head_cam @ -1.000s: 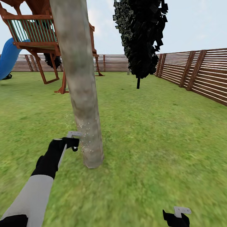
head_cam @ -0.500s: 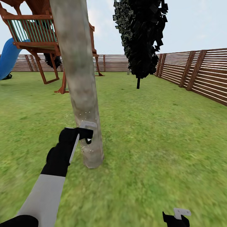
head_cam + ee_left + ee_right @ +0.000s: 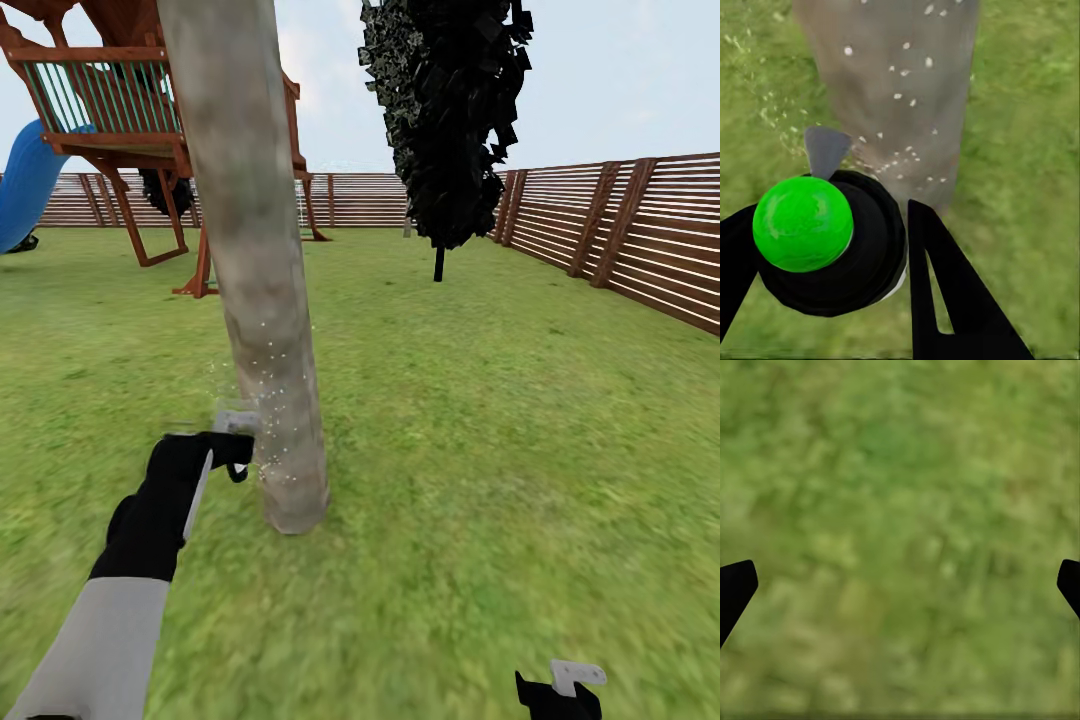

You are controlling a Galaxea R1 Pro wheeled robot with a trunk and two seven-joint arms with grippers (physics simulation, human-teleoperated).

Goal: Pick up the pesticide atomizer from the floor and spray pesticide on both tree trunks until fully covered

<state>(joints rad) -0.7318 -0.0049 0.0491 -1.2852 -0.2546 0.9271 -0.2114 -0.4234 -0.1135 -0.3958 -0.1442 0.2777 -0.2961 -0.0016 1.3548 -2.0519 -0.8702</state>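
Spraying the lower part of the tree trunk (image 3: 262, 300) is the step in hand: the left end effector (image 3: 232, 452), at the lower left of the head view, is clamped on the pesticide atomizer (image 3: 825, 240) and holds it just beside the trunk's base, with pale droplets speckled over the bark above it. To do this well, I judge the nozzle should be kept pointed squarely at the bark and swept slowly up and around the column, since the droplets sit only on a low band of the near side and the upper trunk looks bare; holding a small gap should let the mist spread rather than pool. The head view gives the wider setting: the grass (image 3: 480, 400), the slatted fence (image 3: 620, 230) at the right, a dark cone-shaped tree (image 3: 445, 110) at upper centre, and the right end effector (image 3: 560, 690) idle at the bottom right edge. The left wrist view adds the grip itself, with dark fingers (image 3: 945, 285) on either side of the bottle's round black body and its bright green spot, and white flecks landing on the grey trunk straight ahead. The right wrist view looks down on blurred grass between fingertips (image 3: 735, 585) spread wide apart with nothing between them.
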